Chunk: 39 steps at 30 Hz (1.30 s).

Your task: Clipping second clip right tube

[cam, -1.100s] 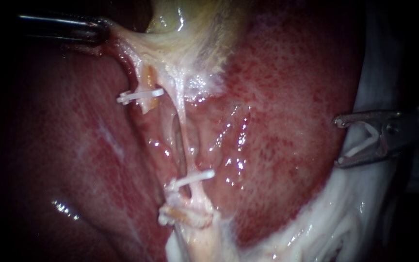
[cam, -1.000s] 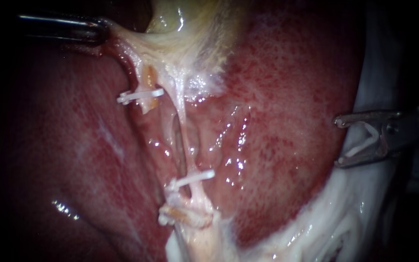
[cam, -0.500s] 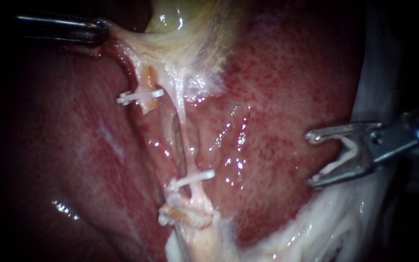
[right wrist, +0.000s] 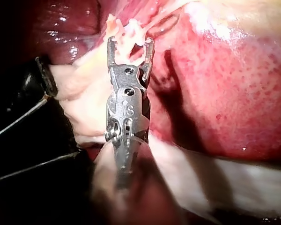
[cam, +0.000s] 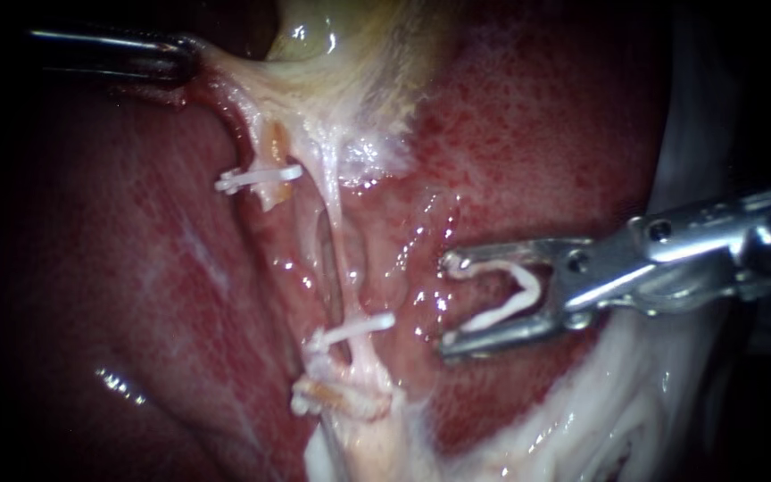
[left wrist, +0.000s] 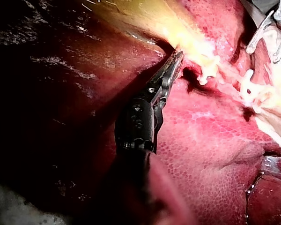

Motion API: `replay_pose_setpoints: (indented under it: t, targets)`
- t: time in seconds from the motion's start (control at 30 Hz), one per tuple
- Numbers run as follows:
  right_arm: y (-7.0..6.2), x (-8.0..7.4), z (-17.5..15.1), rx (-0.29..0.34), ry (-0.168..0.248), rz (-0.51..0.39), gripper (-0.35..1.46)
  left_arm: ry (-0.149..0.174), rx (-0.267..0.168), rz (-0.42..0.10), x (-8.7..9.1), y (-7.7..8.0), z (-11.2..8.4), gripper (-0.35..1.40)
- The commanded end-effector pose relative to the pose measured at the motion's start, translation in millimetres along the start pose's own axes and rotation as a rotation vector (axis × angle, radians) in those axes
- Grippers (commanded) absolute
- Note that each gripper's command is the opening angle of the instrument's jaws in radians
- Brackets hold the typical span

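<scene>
**A:** Since the earlier frames my right instrument (cam: 447,302) has come in from the 3 o'clock edge, across the liver (cam: 537,134), toward the centre. The tissue around it has not shifted.

**B:** And how does its claw stand?

**A:** It stands wide apart and it carries the loaded clip (cam: 503,312). This clip is white and open, with one leg lying along each jaw.

**B:** Where is the right tube?

**A:** The right tube (cam: 339,241) is the thin pale strand at the centre. It runs from 12 o'clock toward 6 o'clock. At its 6 o'clock end the seated clip (cam: 359,328) lies across it. The tips of the claw are near the tube on its 3 o'clock side. They are apart from it and not around it.

**B:** And the other instrument?

**A:** My left instrument (cam: 180,55) is at 10 o'clock. Its claw is closed on the pale tissue (cam: 252,80) just under the gallbladder (cam: 314,36), and this tissue is stretched toward the claw.
</scene>
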Motion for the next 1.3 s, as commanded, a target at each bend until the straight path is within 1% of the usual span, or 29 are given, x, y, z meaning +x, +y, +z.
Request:
replay_pose_setpoints:
  t: [0.03,0.1,0.13,0.17,0.33,0.4,0.53,0.6,0.73,1.03,1.17,1.3]
  targets:
    - [0.3,-0.2,0.3,0.002,0.003,0.014,0.49,0.000,0.001,-0.001,0.0,0.1,0.0,-0.35]
    - [1.3,-0.9,1.3,0.019,0.014,0.062,0.50,0.000,0.001,-0.001,0.1,0.1,-0.1,-0.35]
    - [1.6,-1.2,1.6,0.024,0.019,0.075,0.50,0.000,0.001,-0.001,0.1,0.2,-0.1,-0.35]
    - [2.2,-1.6,2.0,0.030,0.023,0.092,0.50,0.000,0.001,-0.001,0.1,0.2,-0.1,-0.35]
    - [4.9,-3.0,3.3,0.040,0.030,0.137,0.50,0.000,0.005,0.000,0.0,0.2,-0.1,-0.35]
    - [5.6,-3.3,3.7,0.039,0.036,0.141,0.50,0.000,0.005,0.000,0.0,0.3,-0.1,-0.35]
    - [6.8,-3.4,4.6,0.075,0.053,0.172,0.50,0.000,0.005,0.000,0.0,0.3,-0.1,-0.35]
    - [7.0,-3.4,5.0,0.102,0.066,0.192,0.50,0.000,0.005,0.000,0.0,0.3,-0.1,-0.35]
    - [7.1,-3.2,6.0,0.157,0.085,0.212,0.50,0.000,0.005,0.000,-0.1,0.3,-0.1,-0.35]
    - [7.1,-3.3,8.5,0.205,0.109,0.218,0.50,0.000,0.006,0.000,-0.1,0.3,-0.1,-0.35]
    - [6.8,-3.0,8.9,0.251,0.152,0.234,0.50,0.000,0.006,0.000,-0.1,0.3,0.0,-0.35]
    - [6.0,-2.5,8.9,0.324,0.196,0.254,0.50,0.000,0.006,0.000,-0.1,0.3,0.0,-0.35]
